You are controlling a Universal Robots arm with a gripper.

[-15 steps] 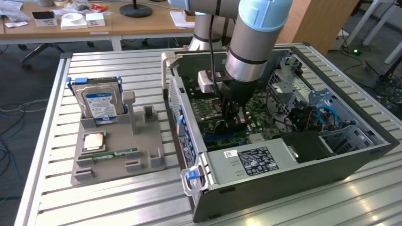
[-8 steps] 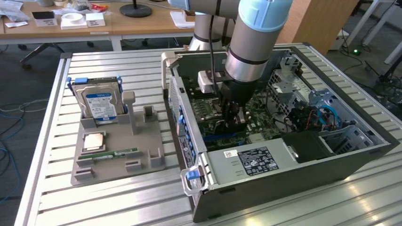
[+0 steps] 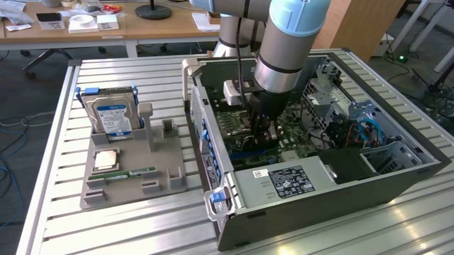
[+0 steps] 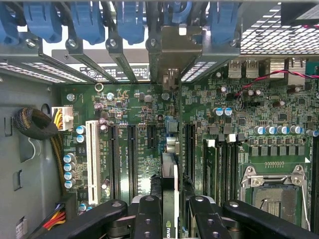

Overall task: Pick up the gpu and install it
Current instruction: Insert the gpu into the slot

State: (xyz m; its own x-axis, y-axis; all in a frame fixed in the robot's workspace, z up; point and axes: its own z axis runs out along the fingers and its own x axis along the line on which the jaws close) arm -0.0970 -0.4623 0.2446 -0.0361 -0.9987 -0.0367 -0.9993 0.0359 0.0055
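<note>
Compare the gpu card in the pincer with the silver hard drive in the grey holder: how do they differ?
Place: the thin dark gpu card is inside the open dark computer case, gripped by the pincer; the silver hard drive with a blue-white label stands in the grey plastic holder outside it. Build: the gpu card is a thin board; the hard drive is a thick metal block. Both stand on edge.

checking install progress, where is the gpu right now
In the wrist view the gpu sits edge-on in the gripper, over the motherboard's expansion slots, inside the open computer case at the exterior view's right.
</note>
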